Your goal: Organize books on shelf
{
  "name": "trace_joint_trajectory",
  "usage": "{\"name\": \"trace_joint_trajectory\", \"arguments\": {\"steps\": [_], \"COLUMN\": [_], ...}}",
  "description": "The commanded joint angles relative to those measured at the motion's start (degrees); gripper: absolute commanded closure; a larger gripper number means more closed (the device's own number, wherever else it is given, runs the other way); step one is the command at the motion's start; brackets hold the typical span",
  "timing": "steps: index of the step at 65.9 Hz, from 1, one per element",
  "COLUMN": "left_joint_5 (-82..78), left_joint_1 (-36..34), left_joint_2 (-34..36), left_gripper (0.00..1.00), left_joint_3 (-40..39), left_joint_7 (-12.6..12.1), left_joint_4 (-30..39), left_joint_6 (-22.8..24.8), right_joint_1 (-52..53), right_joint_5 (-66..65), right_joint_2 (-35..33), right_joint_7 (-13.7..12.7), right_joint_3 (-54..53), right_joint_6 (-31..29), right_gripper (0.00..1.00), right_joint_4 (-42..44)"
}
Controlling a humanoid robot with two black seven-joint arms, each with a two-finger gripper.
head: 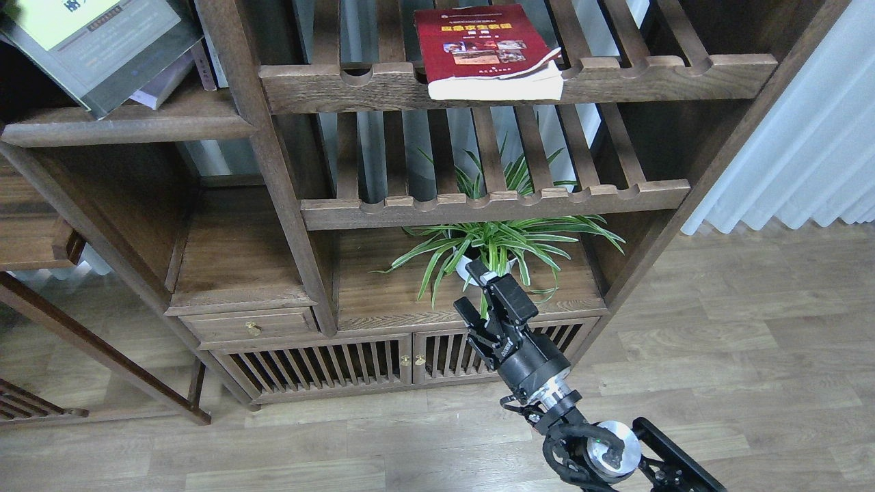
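The dark red book point(482, 44) lies flat on the upper slatted rack, its pages hanging over the scalloped front rail. The yellow-green book with the dark grey border point(89, 41) rests tilted at the top left on the solid dark wood shelf point(130, 126). The pale lilac-white paperback point(166, 83) lies partly hidden under it. My right gripper point(480, 295) is low in front of the cabinet, far below the red book, open and empty. My left gripper is out of view.
A second slatted rack point(492, 205) is below the first. A potted spider plant point(492, 246) stands on the cabinet top just behind my right gripper. A drawer point(249, 324) and slatted doors point(321, 369) are lower down. A white curtain point(806, 150) hangs at the right.
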State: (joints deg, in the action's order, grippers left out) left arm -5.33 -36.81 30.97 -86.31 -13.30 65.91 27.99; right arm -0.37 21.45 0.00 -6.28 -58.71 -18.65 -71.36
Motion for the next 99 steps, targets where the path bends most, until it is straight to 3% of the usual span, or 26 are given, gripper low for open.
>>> {"name": "trace_joint_trajectory", "arguments": {"steps": [1, 20, 37, 73, 77, 81, 93, 99], "left_joint_5": [-1.4, -3.0, -8.2, -11.0, -10.9, -10.9, -10.9, -10.8], "left_joint_1": [-1.0, -1.3, -2.9, -5.7, -5.6, -5.5, -5.6, -5.6], "left_joint_2": [-0.1, -0.1, -4.2, -7.9, -8.0, -8.0, -8.2, -8.2], "left_gripper": [0.99, 0.99, 0.99, 0.96, 0.93, 0.81, 0.57, 0.54], "left_joint_3": [0.0, -2.0, -1.6, -0.7, -0.7, -0.6, -0.5, -0.6], "left_joint_7": [0.1, 0.3, 5.7, 6.5, 7.7, 8.5, 8.5, 8.5], "left_joint_4": [-1.6, -4.9, -8.7, -10.4, -10.7, -11.2, -11.7, -11.6], "left_joint_6": [0.0, 0.0, 0.0, 0.0, 0.0, 0.0, 0.0, 0.0], "right_joint_1": [-0.2, -0.2, -0.2, -0.5, -0.5, -0.5, -0.5, -0.5], "right_joint_5": [0.0, 0.0, 0.0, 0.0, 0.0, 0.0, 0.0, 0.0], "right_joint_2": [0.0, 0.0, 0.0, 0.0, 0.0, 0.0, 0.0, 0.0], "right_joint_7": [0.0, 0.0, 0.0, 0.0, 0.0, 0.0, 0.0, 0.0], "right_joint_3": [-0.1, -0.1, 0.0, -0.1, -0.1, -0.3, -0.3, -0.3], "right_joint_6": [-0.1, -0.2, -0.2, -0.2, -0.2, -0.2, -0.3, -0.2], "right_gripper": [0.02, 0.02, 0.02, 0.02, 0.02, 0.02, 0.02, 0.02], "right_joint_4": [0.0, 0.1, 0.1, 0.1, 0.1, 0.1, 0.1, 0.1]}}
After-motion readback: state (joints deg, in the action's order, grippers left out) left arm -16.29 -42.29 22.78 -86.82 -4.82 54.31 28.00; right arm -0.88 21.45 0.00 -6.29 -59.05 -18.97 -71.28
